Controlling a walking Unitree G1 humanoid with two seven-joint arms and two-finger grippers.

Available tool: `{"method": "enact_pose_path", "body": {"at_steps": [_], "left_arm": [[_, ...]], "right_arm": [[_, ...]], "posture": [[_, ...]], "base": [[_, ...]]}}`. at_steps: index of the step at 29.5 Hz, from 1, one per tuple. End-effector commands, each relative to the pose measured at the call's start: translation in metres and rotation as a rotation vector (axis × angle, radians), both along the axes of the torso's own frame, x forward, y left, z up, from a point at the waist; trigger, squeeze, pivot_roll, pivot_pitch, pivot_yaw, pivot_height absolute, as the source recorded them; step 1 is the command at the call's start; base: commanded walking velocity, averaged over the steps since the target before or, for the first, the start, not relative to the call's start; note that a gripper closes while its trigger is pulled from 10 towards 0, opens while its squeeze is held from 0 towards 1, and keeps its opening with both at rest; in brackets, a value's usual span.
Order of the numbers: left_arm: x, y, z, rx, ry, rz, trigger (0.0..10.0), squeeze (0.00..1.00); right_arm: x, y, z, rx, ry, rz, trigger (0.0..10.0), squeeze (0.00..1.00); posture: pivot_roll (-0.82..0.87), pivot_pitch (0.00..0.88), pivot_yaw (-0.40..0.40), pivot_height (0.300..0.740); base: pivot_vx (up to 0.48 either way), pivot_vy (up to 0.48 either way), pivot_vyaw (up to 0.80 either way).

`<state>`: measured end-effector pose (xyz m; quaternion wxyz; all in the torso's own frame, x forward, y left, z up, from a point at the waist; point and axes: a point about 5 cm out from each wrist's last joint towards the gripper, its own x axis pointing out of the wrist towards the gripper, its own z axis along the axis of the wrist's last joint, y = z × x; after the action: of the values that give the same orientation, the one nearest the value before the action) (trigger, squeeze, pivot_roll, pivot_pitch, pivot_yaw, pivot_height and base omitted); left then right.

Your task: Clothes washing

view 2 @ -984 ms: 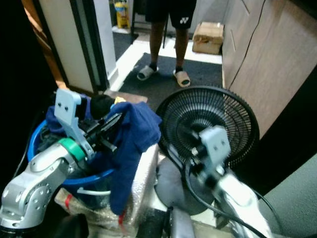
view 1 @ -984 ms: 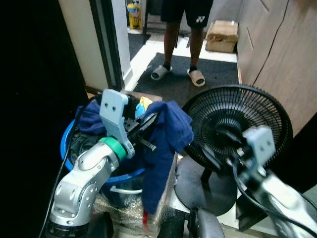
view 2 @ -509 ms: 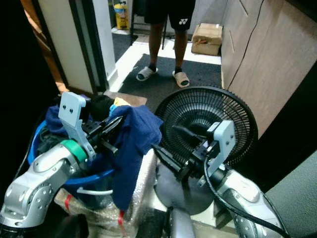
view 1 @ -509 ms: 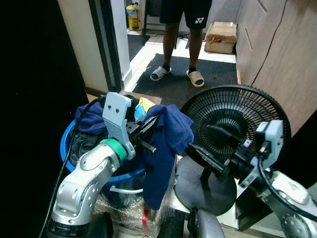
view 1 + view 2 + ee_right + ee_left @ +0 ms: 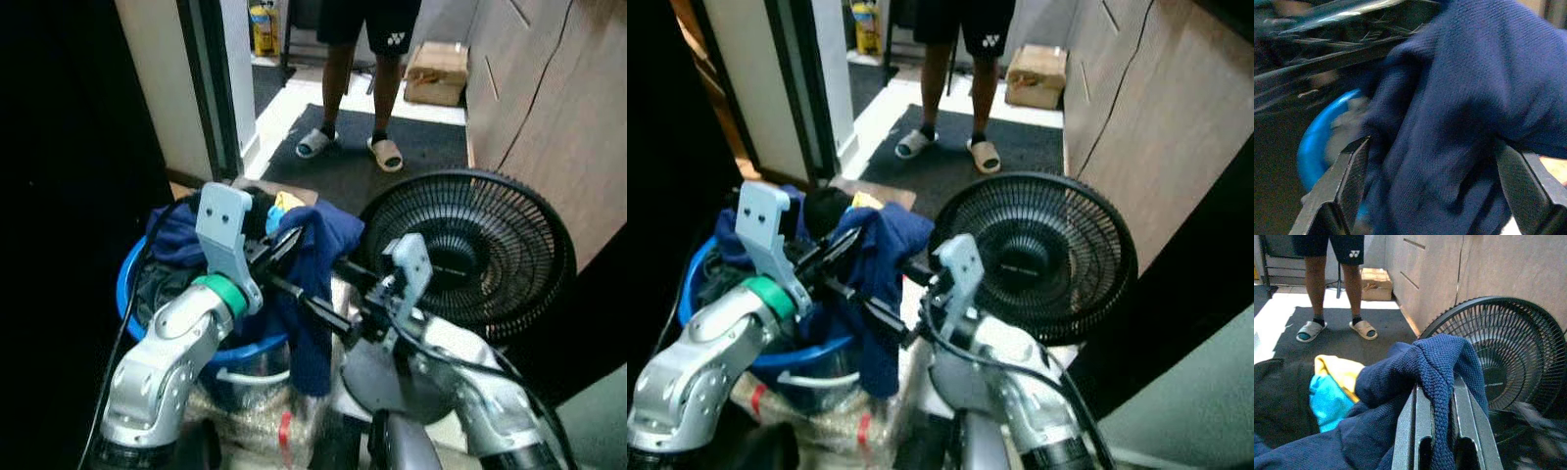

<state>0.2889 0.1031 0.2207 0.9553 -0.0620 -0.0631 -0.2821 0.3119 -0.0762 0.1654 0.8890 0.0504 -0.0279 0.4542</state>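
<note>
- Left wrist view: left gripper has its two black fingers clamped on a fold of the navy knit garment, which bunches over the fingertips.
- Below and behind that gripper, the garment hangs over the rim of a blue laundry basket w/ other clothes inside, incl. a yellow and turquoise piece.
- Right gripper reaches in from the opposite side, fingers spread wide apart; the hanging navy cloth lies between them (contact hard to tell, view blurred).
- Black floor fan stands just beside the right arm, on its outer side.
- Beyond both grippers a person in dark shorts and sandals stands on a dark mat, near a cardboard box.
</note>
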Motion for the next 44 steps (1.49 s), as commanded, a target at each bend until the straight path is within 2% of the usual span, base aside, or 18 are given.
{"method": "enact_pose_path", "body": {"at_steps": [1, 2, 3, 4, 5, 7, 8, 9, 10, 11, 17, 18, 24, 31, 34, 37, 44], "left_arm": [[0.001, -0.001, -0.002, 0.005, 0.003, 0.004, 10.0, 0.0], [0.001, -0.001, -0.003, 0.004, 0.004, 0.004, 10.0, 0.0], [0.001, -0.001, -0.003, 0.004, 0.004, 0.004, 10.0, 0.0], [0.002, -0.002, -0.003, 0.003, 0.005, 0.006, 10.0, 0.0], [0.002, -0.002, -0.003, 0.003, 0.005, 0.006, 10.0, 0.0], [0.002, -0.001, -0.004, 0.0, 0.009, 0.017, 10.0, 0.0], [0.002, -0.001, -0.004, 0.0, 0.009, 0.017, 10.0, 0.0], [0.001, 0.0, -0.005, -0.001, 0.011, 0.026, 10.0, 0.0], [0.001, 0.0, -0.005, -0.001, 0.011, 0.026, 10.0, 0.0], [0.001, 0.002, -0.005, -0.004, 0.012, 0.037, 10.0, 0.0], [0.0, 0.005, -0.006, -0.009, 0.016, 0.06, 10.0, 0.0], [0.0, 0.007, -0.006, -0.011, 0.019, 0.07, 10.0, 0.0], [0.001, 0.008, -0.007, -0.013, 0.024, 0.078, 10.0, 0.0], [0.004, 0.005, -0.008, -0.014, 0.028, 0.068, 10.0, 0.0], [0.004, 0.005, -0.008, -0.014, 0.029, 0.066, 10.0, 0.0], [0.005, 0.003, -0.008, -0.015, 0.033, 0.056, 10.0, 0.0], [0.006, 0.002, -0.009, -0.012, 0.039, 0.05, 10.0, 0.0]], "right_arm": [[0.0, 0.007, -0.004, -0.018, -0.005, 0.011, 10.0, 0.0], [0.005, 0.016, -0.002, -0.024, -0.014, 0.016, 10.0, 0.0], [0.005, 0.016, -0.002, -0.024, -0.014, 0.016, 10.0, 0.0], [0.01, 0.026, 0.0, -0.021, -0.02, 0.023, 10.0, 0.0], [0.01, 0.026, 0.0, -0.021, -0.02, 0.023, 10.0, 0.0], [0.017, 0.056, 0.014, 0.017, -0.046, 0.068, 10.0, 0.0], [0.017, 0.056, 0.014, 0.017, -0.046, 0.068, 10.0, 0.0], [0.016, 0.071, 0.022, 0.045, -0.058, 0.107, 10.0, 0.0], [0.016, 0.071, 0.022, 0.045, -0.058, 0.107, 10.0, 0.0], [0.015, 0.082, 0.029, 0.074, -0.065, 0.15, 10.0, 0.0], [0.012, 0.092, 0.033, 0.103, -0.067, 0.197, 10.0, 0.0], [0.013, 0.093, 0.031, 0.105, -0.065, 0.202, 0.0, 0.0], [0.015, 0.087, 0.026, 0.105, -0.062, 0.173, 0.0, 0.0], [0.023, 0.066, 0.02, 0.097, -0.077, 0.06, 0.0, 0.0], [0.025, 0.063, 0.018, 0.097, -0.079, 0.041, 0.0, 0.0], [0.03, 0.042, 0.012, 0.096, -0.074, -0.06, 0.0, 0.0], [0.035, 0.026, 0.01, 0.103, -0.088, -0.147, 0.0, 0.0]], "posture": [[0.11, 0.022, 0.01, 0.534], [0.11, 0.022, 0.009, 0.534], [0.11, 0.022, 0.009, 0.534], [0.11, 0.02, 0.006, 0.534], [0.11, 0.02, 0.006, 0.534], [0.13, 0.019, -0.007, 0.534], [0.13, 0.019, -0.007, 0.534], [0.14, 0.018, -0.013, 0.534], [0.14, 0.018, -0.013, 0.534], [0.14, 0.02, -0.019, 0.534], [0.15, 0.021, -0.024, 0.534], [0.15, 0.023, -0.026, 0.534], [0.14, 0.026, -0.017, 0.534], [0.11, 0.025, 0.004, 0.534], [0.11, 0.025, 0.004, 0.534], [0.09, 0.027, 0.016, 0.534], [0.09, 0.028, 0.02, 0.534]], "base": [[0.0, 0.0, 0.0], [0.0, 0.0, 0.0], [0.0, 0.0, 0.0], [0.0, 0.0, 0.0], [0.0, 0.0, 0.0], [0.0, 0.0, 0.0], [0.0, 0.0, 0.0], [0.0, 0.0, 0.0], [0.0, 0.0, 0.0], [0.0, 0.0, 0.0], [0.0, 0.0, 0.0], [0.0, 0.0, 0.0], [0.0, 0.0, 0.0], [0.0, 0.0, 0.0], [0.0, 0.0, 0.0], [0.0, 0.0, 0.0], [0.0, 0.0, 0.0]]}}
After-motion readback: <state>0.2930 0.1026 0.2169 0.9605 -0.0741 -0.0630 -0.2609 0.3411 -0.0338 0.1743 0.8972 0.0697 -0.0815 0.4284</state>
